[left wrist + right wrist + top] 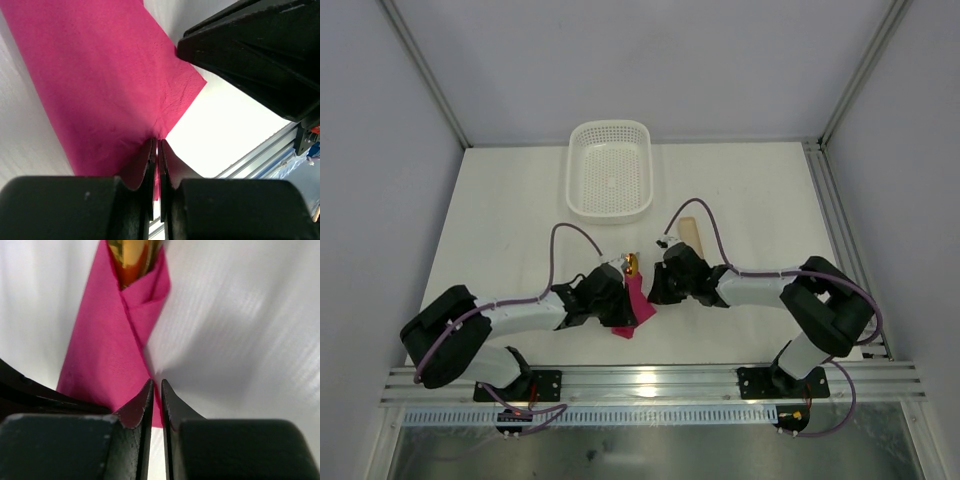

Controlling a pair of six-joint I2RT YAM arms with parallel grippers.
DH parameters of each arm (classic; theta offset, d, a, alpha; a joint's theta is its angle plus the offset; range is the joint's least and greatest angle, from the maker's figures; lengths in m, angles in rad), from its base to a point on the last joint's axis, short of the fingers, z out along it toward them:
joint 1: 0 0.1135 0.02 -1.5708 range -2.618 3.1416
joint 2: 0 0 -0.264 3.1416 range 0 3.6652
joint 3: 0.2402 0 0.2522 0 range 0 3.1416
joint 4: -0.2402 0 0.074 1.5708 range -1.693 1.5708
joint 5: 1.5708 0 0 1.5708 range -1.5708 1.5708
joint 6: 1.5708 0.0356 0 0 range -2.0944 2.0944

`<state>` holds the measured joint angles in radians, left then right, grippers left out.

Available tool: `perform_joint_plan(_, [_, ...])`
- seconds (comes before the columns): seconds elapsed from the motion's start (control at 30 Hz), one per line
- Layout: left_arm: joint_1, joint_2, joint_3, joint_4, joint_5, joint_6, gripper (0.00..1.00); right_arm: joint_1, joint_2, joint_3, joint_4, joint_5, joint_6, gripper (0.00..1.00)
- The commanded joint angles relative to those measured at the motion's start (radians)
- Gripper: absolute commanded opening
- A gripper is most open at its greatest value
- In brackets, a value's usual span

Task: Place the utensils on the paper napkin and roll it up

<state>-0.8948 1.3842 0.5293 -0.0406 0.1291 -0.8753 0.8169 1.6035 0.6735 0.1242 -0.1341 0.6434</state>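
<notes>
**Status: paper napkin wrapped around utensil, both grippers at the bundle**

1. Task item location. The paper napkin (638, 303) lies on the desk (520, 200), close to the near edge and about midway between the left and right edges. From above it shows as a narrow magenta strip, with its long axis running from the near edge towards the far edge and slightly tilted. The gold utensil head (132, 260) sticks out of the end that points to the far edge. In my right wrist view, two flaps of the napkin cross over each other just below that head. The rest of the utensil is hidden inside the paper.

2. Left side. My left gripper (156, 145) sits on the left flank of the napkin. Its jaws are together and clamped on a fold of the magenta paper. The sheet puckers where it enters them.

3. Right side. My right gripper (155, 386) sits on the right flank, just beside the left one. Its jaws stand a thin slit apart. The near end of the napkin runs up to their tips, and I cannot tell whether they pinch it.

4. Other items. A white perforated basket (571, 175) stands at the middle of the far edge. A pale beige strip (693, 233) lies just beyond my right gripper, on the far side.
</notes>
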Motion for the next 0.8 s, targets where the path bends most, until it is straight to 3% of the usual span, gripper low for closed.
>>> perform_joint_plan(0.0, [-0.019,0.019,-0.011,0.064,-0.025,-0.016,0.08,-0.001,-0.049,0.043,-0.213,0.085,-0.039,0.14])
perform_joint_plan(0.13, [-0.026,0.029,-0.012,0.068,-0.029,-0.017,0.08,0.001,-0.100,0.051,-0.229,0.061,-0.027,0.14])
perform_joint_plan(0.33, [-0.029,0.029,-0.011,0.070,-0.036,-0.019,0.07,0.024,-0.119,0.009,-0.055,-0.051,0.033,0.08])
perform_joint_plan(0.77, [-0.035,0.033,-0.015,0.077,-0.039,-0.030,0.07,0.054,0.025,-0.021,0.100,-0.079,0.090,0.04])
